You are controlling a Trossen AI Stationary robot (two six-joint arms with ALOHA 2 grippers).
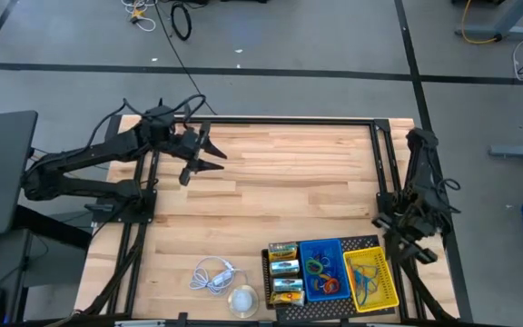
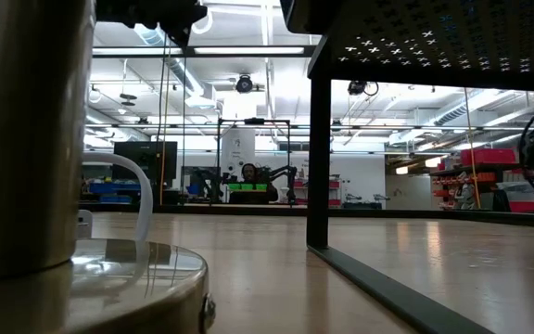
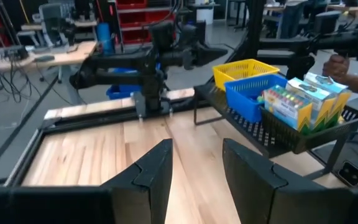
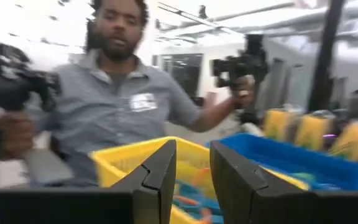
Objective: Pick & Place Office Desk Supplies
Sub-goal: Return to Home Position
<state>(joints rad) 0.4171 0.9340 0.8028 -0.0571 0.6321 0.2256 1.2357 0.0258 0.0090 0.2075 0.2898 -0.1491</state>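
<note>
Evidently the sorting is done, we judge: the crayon boxes [image 1: 284, 270], the blue basket [image 3: 247, 99] of coloured loops and the yellow basket [image 3: 244, 70] of bands sit side by side on the black perforated shelf [image 1: 361, 242] at the table's near edge, grouped by kind. The left gripper [image 3: 197, 168] hangs over the far-left boards, its fingers moderately apart and empty. The right gripper [image 4: 193, 168] is folded at the right edge just beside the yellow basket. We see only a narrow, empty gap there, and it is still moving.
</note>
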